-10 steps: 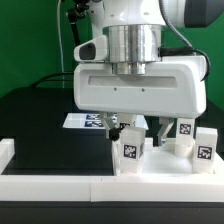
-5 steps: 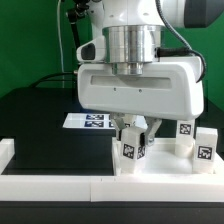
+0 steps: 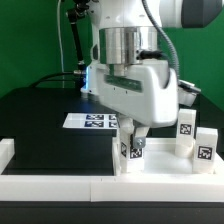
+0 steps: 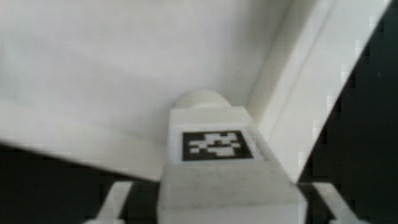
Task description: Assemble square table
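Note:
My gripper (image 3: 134, 142) hangs low over the exterior view's right front area, shut on a small white block leg (image 3: 135, 150) with a black-and-white tag. In the wrist view the leg (image 4: 217, 145) fills the gap between the two fingers (image 4: 121, 200), tag facing the camera. Under and behind it lies the large white square slab (image 4: 125, 80), with a raised rim running beside the leg. In the exterior view the slab (image 3: 160, 166) shows as a white surface around the leg. Two more tagged legs (image 3: 186, 130) (image 3: 205, 146) stand to the exterior view's right.
The marker board (image 3: 92, 121) lies on the black worktop behind the gripper. A low white wall (image 3: 60, 186) runs along the front edge, with a raised corner (image 3: 6, 150) at the exterior view's left. Cables hang behind the arm.
The jaws have closed from wide open onto the leg. The hand has since turned about its upright axis, so its broad side is now at an angle to the exterior camera.

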Controlling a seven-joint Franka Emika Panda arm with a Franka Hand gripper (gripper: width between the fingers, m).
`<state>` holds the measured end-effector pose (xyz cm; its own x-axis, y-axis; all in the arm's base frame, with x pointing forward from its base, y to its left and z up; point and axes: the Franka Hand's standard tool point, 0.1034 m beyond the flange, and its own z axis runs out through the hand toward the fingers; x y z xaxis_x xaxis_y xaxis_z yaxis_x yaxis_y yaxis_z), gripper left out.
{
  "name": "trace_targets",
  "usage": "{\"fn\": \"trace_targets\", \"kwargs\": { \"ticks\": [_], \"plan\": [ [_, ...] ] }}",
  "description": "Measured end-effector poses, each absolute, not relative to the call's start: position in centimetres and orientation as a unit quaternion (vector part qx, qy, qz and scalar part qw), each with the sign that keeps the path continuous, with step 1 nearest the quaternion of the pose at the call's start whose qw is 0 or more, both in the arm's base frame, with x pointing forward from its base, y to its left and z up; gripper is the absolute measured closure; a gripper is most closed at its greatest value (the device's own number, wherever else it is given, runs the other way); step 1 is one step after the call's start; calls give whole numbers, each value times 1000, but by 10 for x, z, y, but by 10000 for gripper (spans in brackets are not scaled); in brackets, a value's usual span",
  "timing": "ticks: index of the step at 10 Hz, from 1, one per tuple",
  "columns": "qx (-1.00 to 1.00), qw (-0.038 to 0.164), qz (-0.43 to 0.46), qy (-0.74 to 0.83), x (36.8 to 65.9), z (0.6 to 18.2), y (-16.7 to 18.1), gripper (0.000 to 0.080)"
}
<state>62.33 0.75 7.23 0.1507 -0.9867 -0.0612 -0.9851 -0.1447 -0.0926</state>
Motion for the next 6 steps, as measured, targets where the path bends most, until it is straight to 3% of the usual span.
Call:
{"fn": "trace_targets", "kwargs": {
  "ticks": [2,3,6],
  "plan": [
    [-627,88,25,774,625,73,9,506],
    [-582,95,30,807,625,73,8,506],
    [-530,87,30,843,623,70,5,505]
  ]
}}
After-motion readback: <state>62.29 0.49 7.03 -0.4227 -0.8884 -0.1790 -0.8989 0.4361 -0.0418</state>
